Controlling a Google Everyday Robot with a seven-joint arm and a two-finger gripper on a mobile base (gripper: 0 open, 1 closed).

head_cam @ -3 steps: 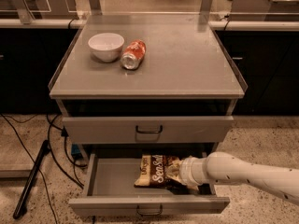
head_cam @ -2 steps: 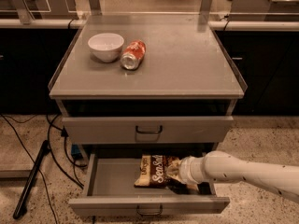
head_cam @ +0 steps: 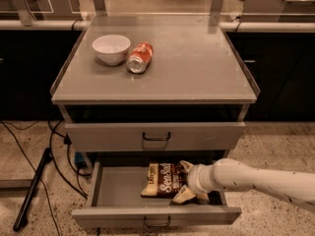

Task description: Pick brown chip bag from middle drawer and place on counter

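Note:
The brown chip bag lies flat in the open middle drawer, right of centre, with its white lettering facing up. My gripper reaches in from the right on a white arm. It sits at the bag's right end, with its cream-yellow fingers spread open. The gripper's tip shows past the wrist. The grey counter is above.
A white bowl and an orange-red soda can on its side sit at the counter's back left. A shut grey drawer front is above the open drawer. Cables and a black pole lie on the floor at left.
The gripper has opened wide at the bag's right end. The bag has stayed in place in the drawer.

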